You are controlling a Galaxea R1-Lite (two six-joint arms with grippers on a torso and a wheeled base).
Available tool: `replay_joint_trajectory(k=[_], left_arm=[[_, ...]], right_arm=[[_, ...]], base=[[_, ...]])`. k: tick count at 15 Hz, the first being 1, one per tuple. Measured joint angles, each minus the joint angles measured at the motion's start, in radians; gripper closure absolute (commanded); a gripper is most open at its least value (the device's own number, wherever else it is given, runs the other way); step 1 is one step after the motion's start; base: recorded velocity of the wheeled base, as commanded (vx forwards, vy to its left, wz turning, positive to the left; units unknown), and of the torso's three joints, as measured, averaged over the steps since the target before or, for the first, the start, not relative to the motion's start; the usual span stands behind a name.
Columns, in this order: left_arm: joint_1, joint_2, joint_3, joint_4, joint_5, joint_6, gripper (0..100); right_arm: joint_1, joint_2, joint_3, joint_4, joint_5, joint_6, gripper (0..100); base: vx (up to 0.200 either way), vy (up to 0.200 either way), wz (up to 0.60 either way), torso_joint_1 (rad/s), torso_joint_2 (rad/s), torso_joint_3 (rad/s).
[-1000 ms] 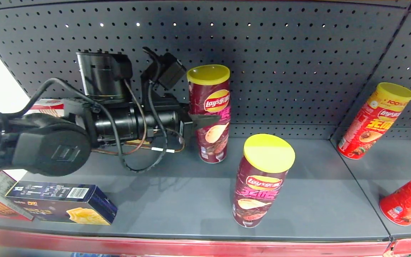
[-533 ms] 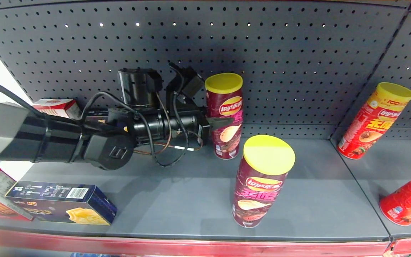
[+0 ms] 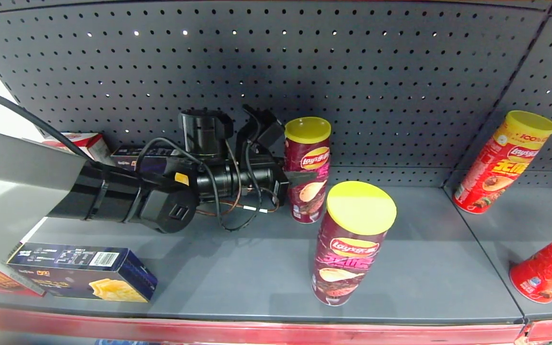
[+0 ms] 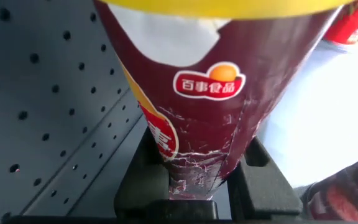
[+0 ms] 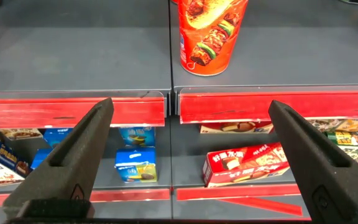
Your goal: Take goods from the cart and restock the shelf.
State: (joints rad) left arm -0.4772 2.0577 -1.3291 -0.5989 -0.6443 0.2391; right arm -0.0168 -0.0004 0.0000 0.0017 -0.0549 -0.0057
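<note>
The left claw (image 3: 303,178) pinched the can (image 3: 307,143) at its middle, probably to keep it upright. The can was at the back of the shelf (image 3: 237,273), just beside the pegboard (image 3: 352,72), behind the front can (image 3: 352,239). The right claw (image 5: 191,155) was spread and held nothing.

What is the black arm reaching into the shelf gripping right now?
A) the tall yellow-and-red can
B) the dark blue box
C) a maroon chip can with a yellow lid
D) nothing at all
C: the left gripper is closed on the maroon chip can near the pegboard back panel, with one finger crossing the can's side.
</note>
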Motion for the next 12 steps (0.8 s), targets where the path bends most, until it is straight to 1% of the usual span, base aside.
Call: replay_joint_trajectory(k=[1, 5, 7, 8, 9, 10, 12], left_arm=[[0.0, 0.004, 0.0, -0.001, -0.001, 0.001, 0], [0.001, 0.007, 0.007, 0.011, 0.012, 0.002, 0], [0.003, -0.005, 0.031, 0.016, 0.039, 0.002, 0], [0.005, -0.02, 0.05, 0.017, 0.061, 0.004, 0], [0.006, -0.037, 0.079, 0.017, 0.097, 0.014, 0], [0.006, -0.053, 0.107, 0.018, 0.137, 0.031, 0], [-0.001, -0.077, 0.157, 0.017, 0.27, 0.076, 0]], right_arm=[[0.0, 0.0, 0.0, 0.0, 0.0, 0.0, 0], [0.0, 0.0, 0.0, 0.0, 0.0, 0.0, 0], [0.0, 0.0, 0.0, 0.0, 0.0, 0.0, 0], [0.0, 0.0, 0.0, 0.0, 0.0, 0.0, 0], [0.0, 0.0, 0.0, 0.0, 0.0, 0.0, 0], [0.0, 0.0, 0.0, 0.0, 0.0, 0.0, 0], [0.0, 0.0, 0.0, 0.0, 0.0, 0.0, 0]], base=[[0.0, 0.0, 0.0, 0.0, 0.0, 0.0], [0.0, 0.0, 0.0, 0.0, 0.0, 0.0], [0.0, 0.0, 0.0, 0.0, 0.0, 0.0], [0.0, 0.0, 0.0, 0.0, 0.0, 0.0], [0.0, 0.0, 0.0, 0.0, 0.0, 0.0], [0.0, 0.0, 0.0, 0.0, 0.0, 0.0], [0.0, 0.0, 0.0, 0.0, 0.0, 0.0]])
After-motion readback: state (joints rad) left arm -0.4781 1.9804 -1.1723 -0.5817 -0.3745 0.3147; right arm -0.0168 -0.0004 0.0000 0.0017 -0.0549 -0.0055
